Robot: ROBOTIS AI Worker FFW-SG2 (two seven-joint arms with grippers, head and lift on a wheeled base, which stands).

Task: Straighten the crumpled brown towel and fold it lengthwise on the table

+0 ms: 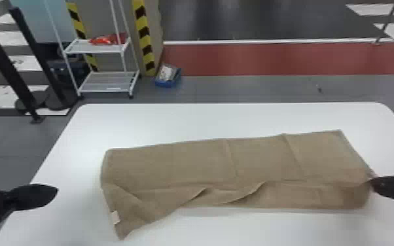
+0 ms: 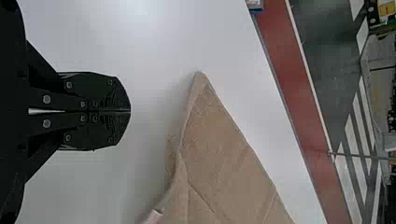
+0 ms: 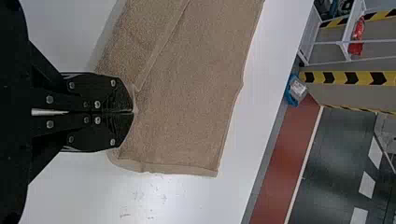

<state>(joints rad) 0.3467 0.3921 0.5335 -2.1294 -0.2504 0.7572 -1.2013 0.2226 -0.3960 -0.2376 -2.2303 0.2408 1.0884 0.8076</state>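
Observation:
The brown towel [image 1: 189, 166] lies as a long strip across the white table [image 1: 212, 121], its near edge wavy and its near left corner, with a white tag [image 1: 115, 217], sticking out toward the front. My left gripper [image 1: 55, 191] is left of the towel, apart from it; in the left wrist view this left gripper [image 2: 130, 111] is shut on nothing, beside the towel [image 2: 224, 158]. My right gripper [image 1: 372, 183] is at the towel's right end. In the right wrist view the right gripper [image 3: 133, 112] is shut, with a bit of the towel [image 3: 196, 93] pinched at its tips.
Beyond the table stand a white shelf rack [image 1: 108, 81] with a red item on it and a blue box [image 1: 168, 77] on the floor. Black posts [image 1: 39, 55] are at the far left.

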